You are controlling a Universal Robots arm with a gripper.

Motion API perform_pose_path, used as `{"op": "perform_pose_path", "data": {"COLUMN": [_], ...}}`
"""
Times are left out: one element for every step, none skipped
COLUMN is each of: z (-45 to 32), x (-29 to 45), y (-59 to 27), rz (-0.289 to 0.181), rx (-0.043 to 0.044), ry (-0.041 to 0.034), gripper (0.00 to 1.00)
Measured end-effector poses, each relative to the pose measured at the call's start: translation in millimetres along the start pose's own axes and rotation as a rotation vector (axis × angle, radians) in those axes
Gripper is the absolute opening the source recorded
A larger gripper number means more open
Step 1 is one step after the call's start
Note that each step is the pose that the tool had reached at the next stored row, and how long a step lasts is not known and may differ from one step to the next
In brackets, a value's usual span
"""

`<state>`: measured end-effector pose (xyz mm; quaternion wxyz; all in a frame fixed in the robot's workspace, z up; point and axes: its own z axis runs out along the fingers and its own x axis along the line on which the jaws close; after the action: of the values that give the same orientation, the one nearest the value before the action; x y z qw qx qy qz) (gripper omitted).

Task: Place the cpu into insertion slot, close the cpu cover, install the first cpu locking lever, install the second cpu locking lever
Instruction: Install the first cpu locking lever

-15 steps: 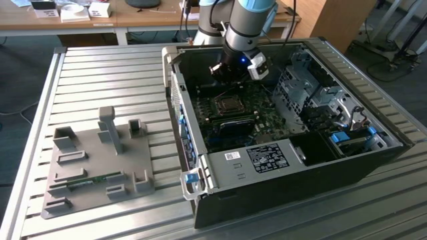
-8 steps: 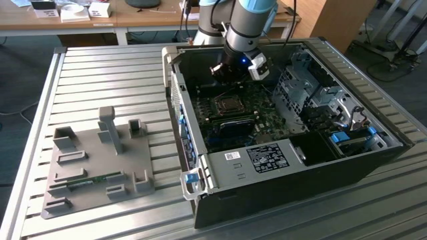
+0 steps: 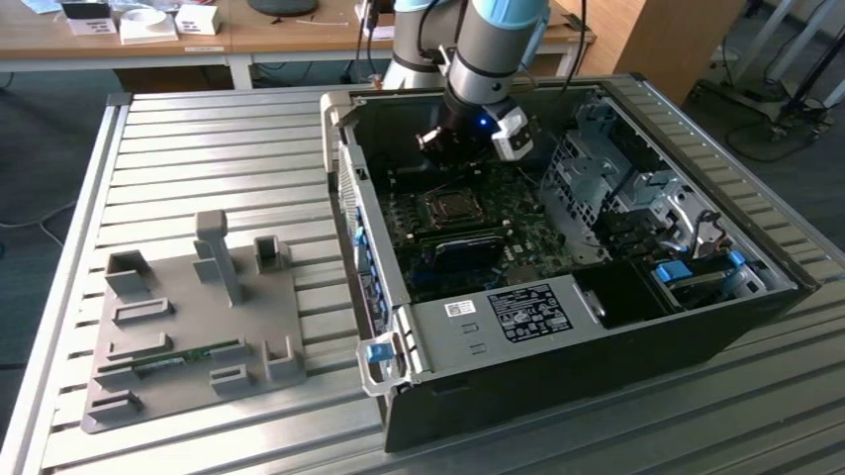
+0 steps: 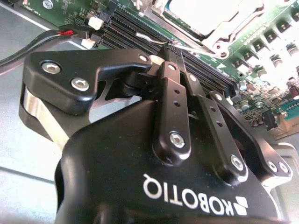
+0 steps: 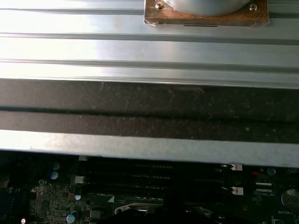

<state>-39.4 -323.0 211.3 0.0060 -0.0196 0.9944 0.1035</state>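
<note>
Pincer at the socket's edge, with the first lever step seemingly in hand.
The pincer [image 4: 172, 50], tips closed on nothing visible, sits beside a thin wire lever [image 4: 148, 38]. Just beyond it the cpu [image 4: 196, 11] lies socketed under the lowered cpu cover [image 4: 233, 28]. Latching that lever probably calls for a steady sideways press.
</note>
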Motion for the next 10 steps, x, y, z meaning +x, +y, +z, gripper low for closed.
{"op": "perform_pose_path", "data": {"z": [0.5,1.1,1.6,2.1,3.1,3.7,4.3,4.8,5.3,5.8], "x": [-0.1,-0.1,-0.1,-0.2,-0.2,-0.2,-0.2,-0.2,-0.2,-0.3], "y": [-0.1,-0.2,-0.3,-0.4,-0.7,-0.8,-0.9,-1.0,-1.1,-1.2], "rz": [0.0,0.0,0.0,0.0,0.0,0.0,0.0,0.0,0.0,0.0], "rx": [0.0,0.0,0.0,0.0,0.0002,0.0001,0.0001,0.0001,0.0002,0.0004], "ry": [0.0,0.0,0.0,0.0,0.0001,0.0,0.0,0.0,0.0,0.0], "gripper": [0.11,0.11,0.11,0.11,0.11,0.11,0.11,0.11,0.11,0.11]}}
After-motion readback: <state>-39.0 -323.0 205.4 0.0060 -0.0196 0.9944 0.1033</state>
